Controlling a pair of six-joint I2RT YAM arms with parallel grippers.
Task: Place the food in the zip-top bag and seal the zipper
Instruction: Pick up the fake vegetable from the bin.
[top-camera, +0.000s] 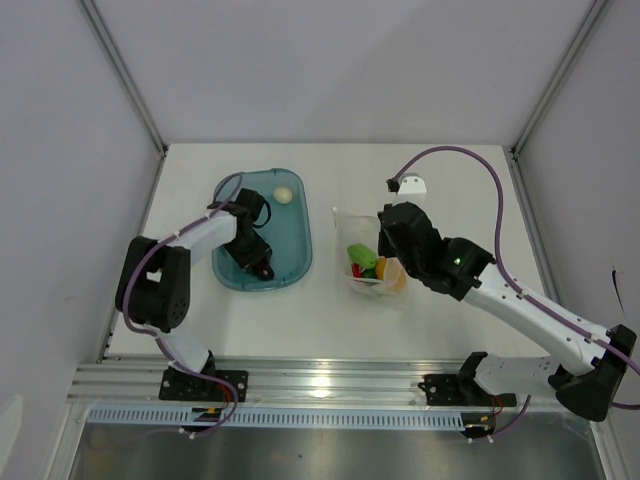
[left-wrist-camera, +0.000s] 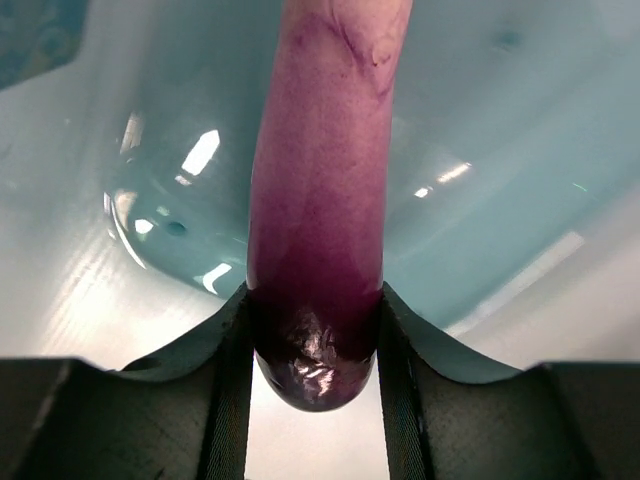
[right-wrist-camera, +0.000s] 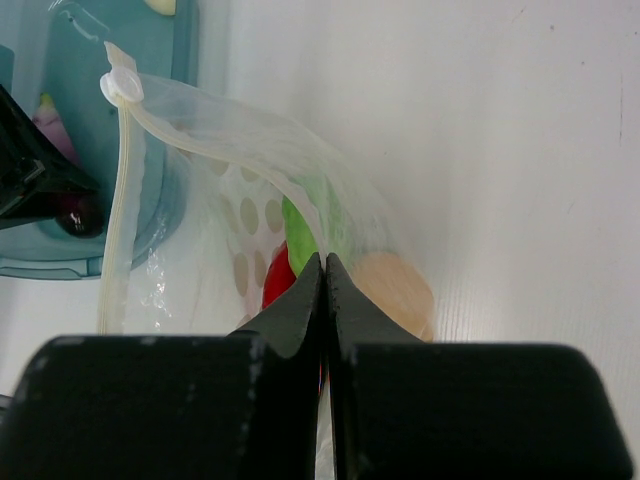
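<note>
- My left gripper (left-wrist-camera: 315, 335) clamps the purple piece (left-wrist-camera: 318, 200), which runs toward 12 o'clock over the teal tub (left-wrist-camera: 480, 150).
- My right gripper (right-wrist-camera: 323, 268) is pinched closed on the zip-top bag (right-wrist-camera: 250, 215); food (right-wrist-camera: 310, 225) inside lies at 12 o'clock.

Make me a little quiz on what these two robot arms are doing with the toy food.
1. True or false: the left fingers are clamped on the purple toy eggplant.
2. Which food lies loose at the far end of the teal tub? A) red chili B) white ball C) green pepper
3. Fill in: the right fingers are pinched shut on the edge of the ___.

Key
1. True.
2. B, the white ball.
3. The dotted zip-top bag, which already holds green, red and yellow-orange pieces.
</note>
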